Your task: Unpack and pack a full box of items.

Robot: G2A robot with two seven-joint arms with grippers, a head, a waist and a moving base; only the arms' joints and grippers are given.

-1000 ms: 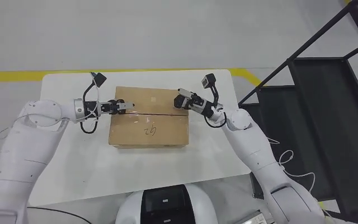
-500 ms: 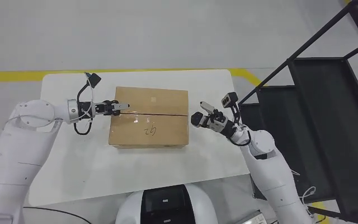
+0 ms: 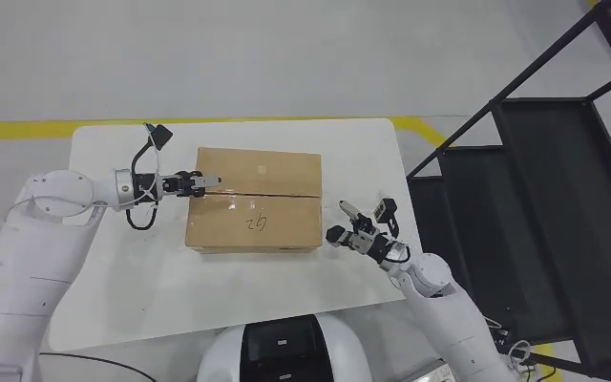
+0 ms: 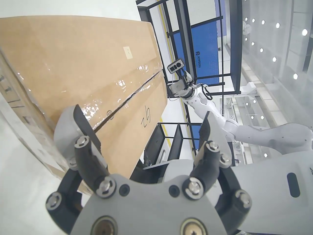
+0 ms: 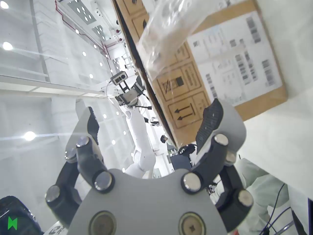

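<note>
Your right gripper (image 3: 339,221) has swung off the box (image 3: 256,199) top and back past its near right corner, jaws wide and empty. The left gripper (image 3: 208,181) stays put, spread open at the seam (image 3: 277,194) end, holding nothing. The box sits shut between them (a clear tape (image 5: 166,25) strip looks lifted just ahead of the right fingers), so unpacking has barely begun. Bare table (image 3: 115,277) lies beside the right gripper, its edge near behind.

White table (image 3: 124,286), pale grey floor (image 3: 286,57), yellow line (image 3: 38,129), black metal stairs (image 3: 535,172) beside table
</note>
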